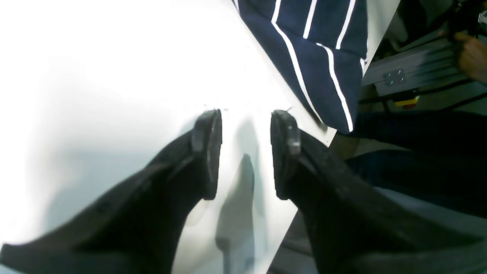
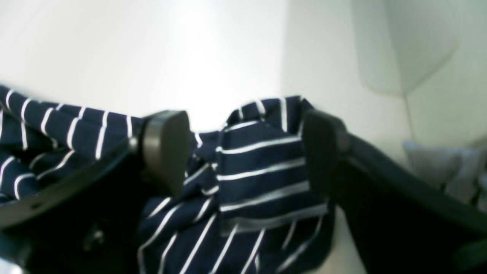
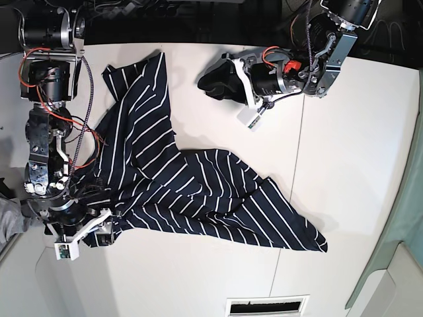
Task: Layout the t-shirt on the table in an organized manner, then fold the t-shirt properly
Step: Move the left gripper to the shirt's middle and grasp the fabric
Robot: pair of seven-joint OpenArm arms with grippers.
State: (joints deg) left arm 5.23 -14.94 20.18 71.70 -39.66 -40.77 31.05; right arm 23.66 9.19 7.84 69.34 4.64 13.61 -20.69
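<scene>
The navy t-shirt [image 3: 185, 185] with thin white stripes lies crumpled and partly spread across the white table [image 3: 344, 132], one part reaching the far left corner. My right gripper [image 3: 102, 231] stands open at the shirt's near left edge. In the right wrist view its fingers [image 2: 167, 140] are wide apart, with a bunched fold of the t-shirt [image 2: 258, 171] lying loose between them. My left gripper [image 3: 210, 82] hovers open over bare table just beyond the shirt. The left wrist view shows nothing between the fingers of that gripper [image 1: 245, 116], and a shirt corner [image 1: 315, 49] hangs at the table edge.
A pale grey cloth [image 3: 10, 221] sits at the left table edge, also seen as the grey cloth [image 2: 449, 167] beside my right gripper. A dark seam [image 3: 297, 165] crosses the tabletop. A vent slot [image 3: 268, 306] is at the near edge. A person's hand [image 1: 471, 53] and metal frame [image 1: 411, 68] lie beyond the table.
</scene>
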